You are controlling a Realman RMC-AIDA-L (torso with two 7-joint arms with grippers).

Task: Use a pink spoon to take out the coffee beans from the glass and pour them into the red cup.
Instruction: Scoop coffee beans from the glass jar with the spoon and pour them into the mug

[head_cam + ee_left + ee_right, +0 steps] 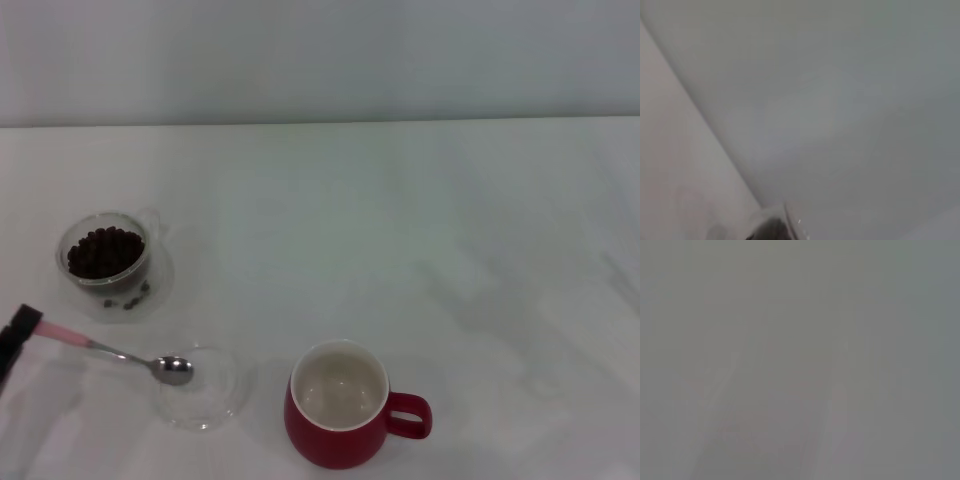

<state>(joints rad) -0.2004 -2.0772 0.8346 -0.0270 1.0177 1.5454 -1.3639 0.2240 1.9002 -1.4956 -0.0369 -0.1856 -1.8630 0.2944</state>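
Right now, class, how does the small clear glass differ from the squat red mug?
The small clear double-walled glass is see-through and holds dark coffee beans; the squat red ceramic mug is opaque, larger and empty. The glass stands farther away, to the left. Both stand upright and have handles.

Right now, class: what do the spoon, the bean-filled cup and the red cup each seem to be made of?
The pink spoon: shiny bowl and neck, probably polished metal; matte pale-pink handle, perhaps plastic or a coating. The left gripper holds it.
The glass: see-through walls showing the coffee beans, so likely clear glass.
The red cup: glossy red outside, creamy inside, probably glazed ceramic.
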